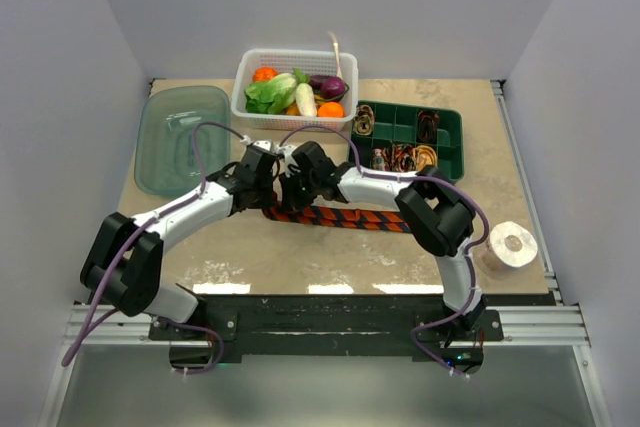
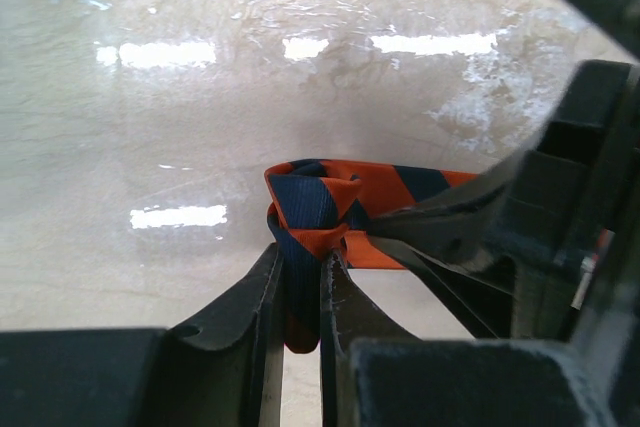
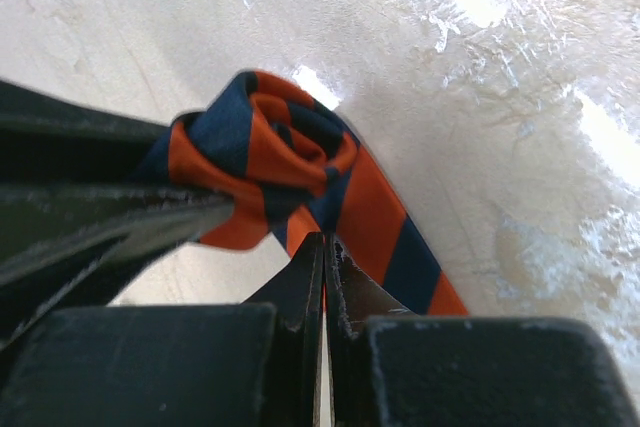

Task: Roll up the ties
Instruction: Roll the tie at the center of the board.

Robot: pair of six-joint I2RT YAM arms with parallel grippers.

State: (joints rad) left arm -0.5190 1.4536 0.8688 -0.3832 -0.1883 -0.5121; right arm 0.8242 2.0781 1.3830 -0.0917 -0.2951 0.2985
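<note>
The pale, marbled bench (image 1: 300,259) shines under the lights. Across its middle lies an orange-and-navy striped tie (image 1: 350,218), stretched left to right, its left end wound into a small coil. At the back left sits a clear green tub (image 1: 180,137), beside it a white basket (image 1: 240,97), then a green compartment tray (image 1: 455,147). A white tape roll (image 1: 510,244) rests near the right edge.

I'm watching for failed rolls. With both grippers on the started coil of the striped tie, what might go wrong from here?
The coil of the striped tie has few, loose turns; if the left gripper or right gripper lets go, it may spring open. Both grippers crowd the same spot, so fingers could clash. The long unrolled tail may wind on crooked.
</note>
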